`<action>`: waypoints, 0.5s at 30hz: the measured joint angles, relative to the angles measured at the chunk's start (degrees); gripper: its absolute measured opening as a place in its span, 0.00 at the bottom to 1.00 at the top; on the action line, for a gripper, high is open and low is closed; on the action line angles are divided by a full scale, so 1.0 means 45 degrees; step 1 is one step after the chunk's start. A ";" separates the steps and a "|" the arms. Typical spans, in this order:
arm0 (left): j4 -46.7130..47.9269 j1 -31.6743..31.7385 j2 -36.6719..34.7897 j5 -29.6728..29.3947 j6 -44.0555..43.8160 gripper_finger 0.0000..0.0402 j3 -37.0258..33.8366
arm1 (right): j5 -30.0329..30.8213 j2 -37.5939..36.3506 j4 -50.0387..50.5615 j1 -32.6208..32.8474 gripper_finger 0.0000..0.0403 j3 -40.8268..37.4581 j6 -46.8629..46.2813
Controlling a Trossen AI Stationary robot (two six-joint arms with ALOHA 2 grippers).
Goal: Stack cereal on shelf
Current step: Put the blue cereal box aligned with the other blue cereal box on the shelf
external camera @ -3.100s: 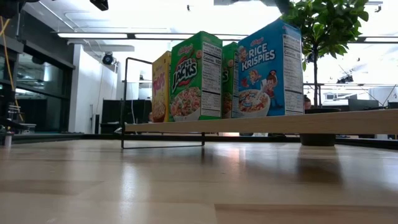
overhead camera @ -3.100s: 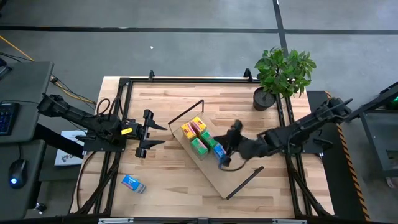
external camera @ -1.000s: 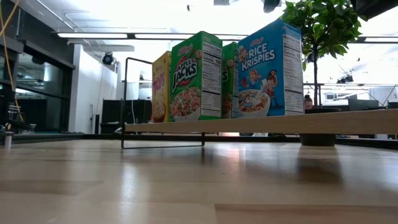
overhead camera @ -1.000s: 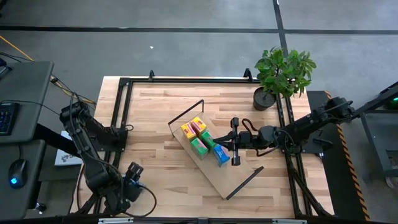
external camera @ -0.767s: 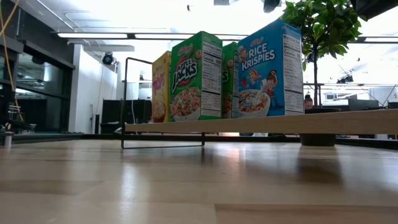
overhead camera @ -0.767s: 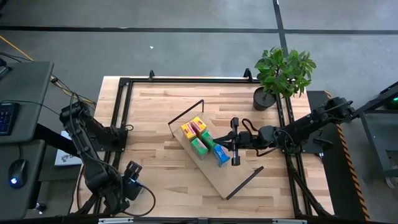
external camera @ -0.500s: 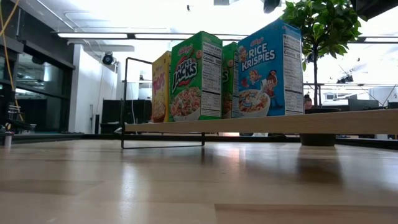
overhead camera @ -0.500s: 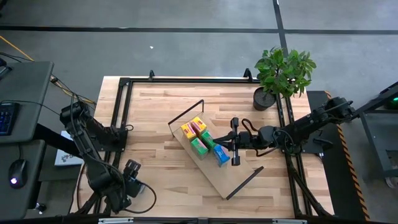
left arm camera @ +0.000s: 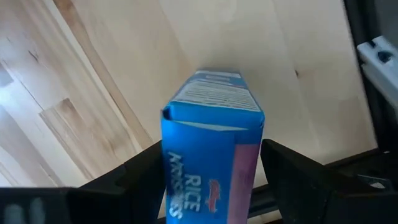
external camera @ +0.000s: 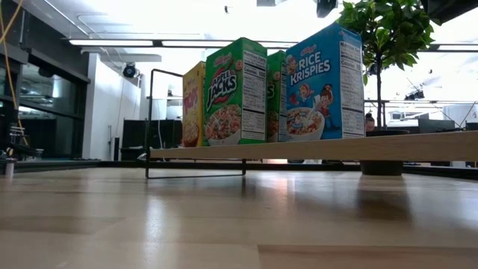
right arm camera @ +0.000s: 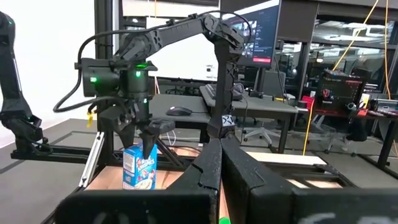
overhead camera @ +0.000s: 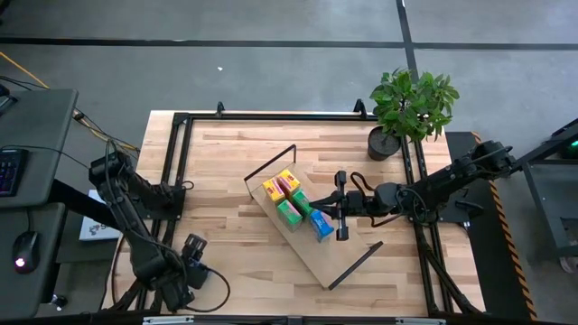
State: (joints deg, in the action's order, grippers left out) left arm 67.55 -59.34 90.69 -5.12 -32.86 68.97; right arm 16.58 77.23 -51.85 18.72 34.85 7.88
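Note:
The shelf (overhead camera: 316, 239) lies slantwise on the middle of the table, and in the low view (external camera: 314, 148) it carries several upright cereal boxes: yellow (external camera: 194, 104), green (external camera: 235, 93) and blue (external camera: 321, 86). My left gripper (overhead camera: 187, 259) is at the table's near left corner, part open over another blue cereal box (left arm camera: 208, 155). That box is hidden under the gripper in the high view and shows in the right wrist view (right arm camera: 139, 168). My right gripper (overhead camera: 318, 215) is shut and empty, just right of the blue box on the shelf (overhead camera: 320, 226). My left gripper has its two fingers at two opposite sides (left arm camera: 252, 174) of the blue box, near the top end, not yet closed on it. The fingers (right arm camera: 149, 138) come from above, pointing down. The box stands upright below them; whether its bottom (right arm camera: 138, 185) is clear of the table I cannot tell.
A potted plant (overhead camera: 411, 108) stands at the table's far right corner. Black frame rails (overhead camera: 176, 181) run along the table's edges. The shelf's wire ends (overhead camera: 271, 161) rise at both ends of the board. Bare tabletop lies left of the shelf.
Three seconds ago my left gripper hung open at the table's left middle and the blue box stood upright near the near left corner. It has gone to that corner and come down over the box. My right gripper has stayed close to the shelf's blue box. Last second: left gripper moving slowly, right gripper still.

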 joint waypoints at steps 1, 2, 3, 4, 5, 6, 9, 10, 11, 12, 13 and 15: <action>-0.0001 0.0003 0.0146 0.0018 0.0005 0.60 -0.0001 | 0.0000 0.0000 0.0014 0.0000 0.00 0.0000 0.0005; 0.0000 0.0007 0.0293 0.0013 0.0005 0.60 -0.0005 | 0.0000 0.0000 0.0014 0.0000 0.00 0.0000 0.0000; 0.0005 0.0007 0.0424 0.0014 0.0005 0.60 -0.0005 | 0.0000 0.0000 0.0029 0.0000 0.00 0.0000 0.0004; 0.0000 0.0011 0.0557 0.0009 0.0000 0.60 -0.0005 | 0.0000 0.0000 0.0047 0.0000 0.00 0.0000 0.0005; -0.0008 0.0013 0.0706 0.0009 -0.0025 0.60 -0.0005 | 0.0000 0.0000 0.0048 0.0003 0.00 0.0000 0.0005; -0.0016 0.0011 0.0831 0.0012 -0.0109 0.60 -0.0005 | 0.0000 0.0000 0.0043 0.0000 0.00 0.0000 0.0005; -0.0049 0.0016 0.1147 0.0159 -0.0356 0.60 -0.0005 | 0.0000 0.0000 0.0043 0.0000 0.00 0.0000 0.0005; -0.0049 0.0016 0.1232 0.0279 -0.0354 0.60 -0.0005 | 0.0000 0.0000 0.0043 0.0000 0.00 0.0000 0.0007; -0.0054 0.0016 0.1319 0.0335 -0.0345 0.60 -0.0005 | 0.0000 0.0000 0.0043 0.0000 0.00 0.0000 0.0010; -0.0063 0.0016 0.1378 0.0335 -0.0345 0.60 -0.0005 | 0.0000 0.0000 0.0043 0.0000 0.00 0.0000 0.0010; -0.0072 0.0016 0.1430 0.0346 -0.0345 0.60 -0.0005 | 0.0000 0.0000 0.0043 0.0000 0.00 0.0000 0.0010; -0.0158 0.0016 0.1443 0.0353 -0.0345 0.59 -0.0007 | 0.0000 0.0000 0.0043 0.0001 0.00 0.0000 0.0010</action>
State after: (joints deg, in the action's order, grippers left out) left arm 66.84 -59.27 97.19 -3.53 -34.41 68.94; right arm 16.58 77.23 -51.66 18.73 34.85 7.92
